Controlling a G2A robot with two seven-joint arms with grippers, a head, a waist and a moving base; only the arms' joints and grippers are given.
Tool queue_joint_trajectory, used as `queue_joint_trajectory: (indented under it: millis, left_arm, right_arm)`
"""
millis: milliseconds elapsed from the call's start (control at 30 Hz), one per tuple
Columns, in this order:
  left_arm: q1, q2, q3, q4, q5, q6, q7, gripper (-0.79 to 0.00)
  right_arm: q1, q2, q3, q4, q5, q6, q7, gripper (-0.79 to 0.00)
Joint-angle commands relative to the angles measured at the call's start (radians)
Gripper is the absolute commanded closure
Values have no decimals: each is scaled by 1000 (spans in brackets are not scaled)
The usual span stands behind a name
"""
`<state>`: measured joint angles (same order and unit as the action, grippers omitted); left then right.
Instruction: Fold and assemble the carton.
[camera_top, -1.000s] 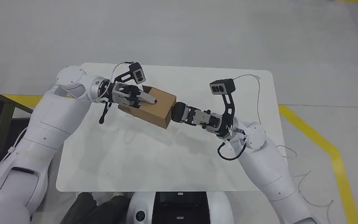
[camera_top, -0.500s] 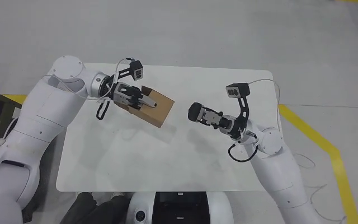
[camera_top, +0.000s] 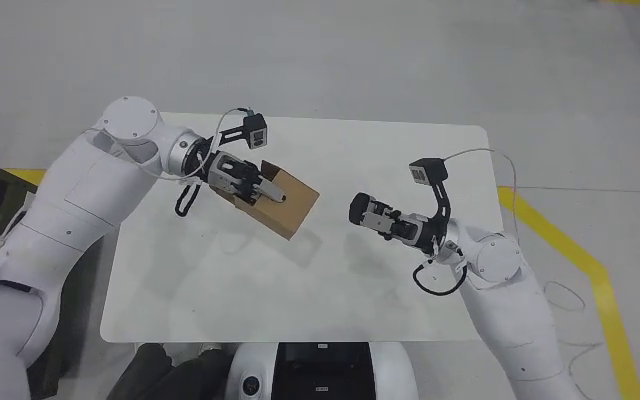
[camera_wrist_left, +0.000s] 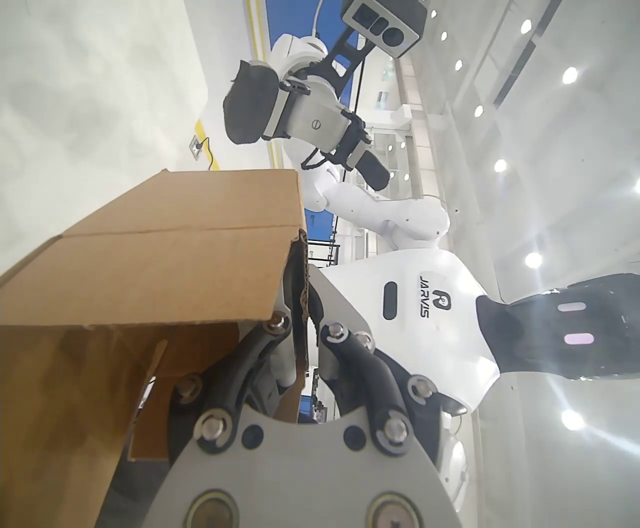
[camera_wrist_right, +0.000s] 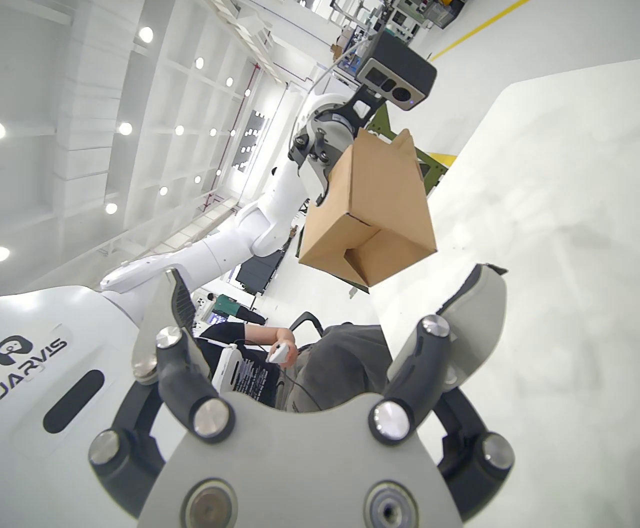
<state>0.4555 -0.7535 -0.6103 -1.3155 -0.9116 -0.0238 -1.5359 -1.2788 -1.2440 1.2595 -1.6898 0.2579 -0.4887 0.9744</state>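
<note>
Carton (camera_top: 283, 198) of brown cardboard hangs tilted above the table (camera_top: 200, 290), over its left half toward the far edge, held off the white top. Left gripper (camera_top: 270, 190) pinches one wall of the carton at its open end. One finger sits inside and one outside, and the jaws are narrow on the cardboard. The carton's other end, flaps folded in, faces across the table toward the right gripper (camera_top: 358, 210). That gripper hovers above the table's middle, a little into its right half, well apart from the carton. Its fingers are spread wide and hold nothing.
</note>
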Motion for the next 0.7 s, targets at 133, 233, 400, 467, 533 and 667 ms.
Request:
queue_joint_trajectory:
  millis: [133,233,400,467,533,667]
  left_arm:
    - [-60,23,91,-24,-22,-7,0,0]
    - [-102,35,134,-14,17,-22,0,0]
    - [-158,35,173,-11,118,-53,0,0]
    - [-166,27,177,-24,154,-58,2,0]
    - [-168,17,182,-46,197,-53,34,0]
    - [-166,-2,198,-99,325,-35,134,0]
  right_arm:
    - [-19,9,15,-20,-76,10,-35,-785]
    - [-28,13,21,-30,-95,12,-46,-785]
    - [-39,19,31,-41,-101,9,-57,-785]
    - [-41,22,33,-43,-103,12,-60,-785]
    - [-42,24,34,-47,-106,13,-63,-785]
    - [-45,27,32,-50,-113,13,-72,-785]
